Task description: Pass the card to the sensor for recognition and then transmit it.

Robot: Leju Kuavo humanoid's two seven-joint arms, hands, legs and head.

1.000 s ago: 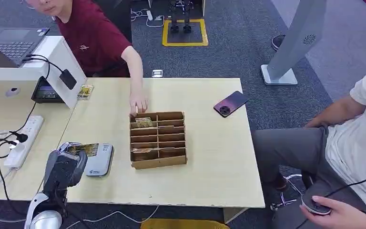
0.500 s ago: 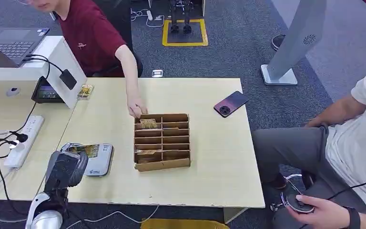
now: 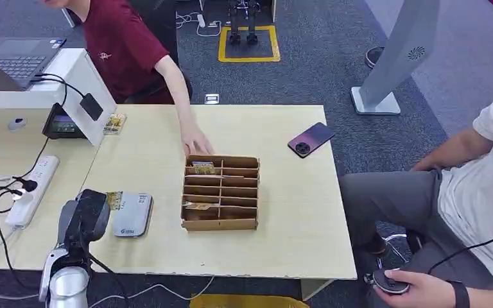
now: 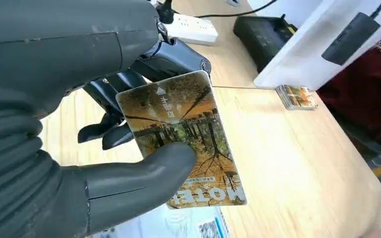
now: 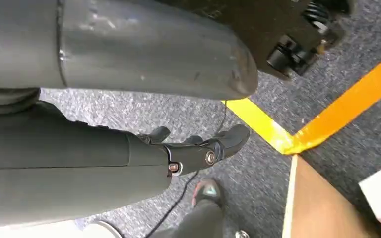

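Observation:
My left hand [image 3: 87,217] hovers over the table's front left, just left of the white card sensor [image 3: 131,215]. It pinches a card [image 3: 114,199] printed with an autumn forest picture. In the left wrist view the thumb [image 4: 144,168] presses on the card [image 4: 183,134] and dark fingers [image 4: 114,94] back it from behind. The card stands tilted above the sensor's edge [image 4: 191,225]. My right hand [image 5: 178,153] hangs beside the table over grey carpet, fingers loosely apart and holding nothing.
A cardboard divider box [image 3: 220,192] with cards in some slots sits mid-table; a person's hand [image 3: 199,142] touches its far edge. A phone [image 3: 309,138], a card stack [image 3: 114,122], a black terminal [image 3: 61,125] and a power strip [image 3: 32,189] lie around. Another person sits at right.
My left hand has drawn back leftward and turned, carrying the card from over the sensor to its left edge. The person has pushed the divider box to the right and squared it.

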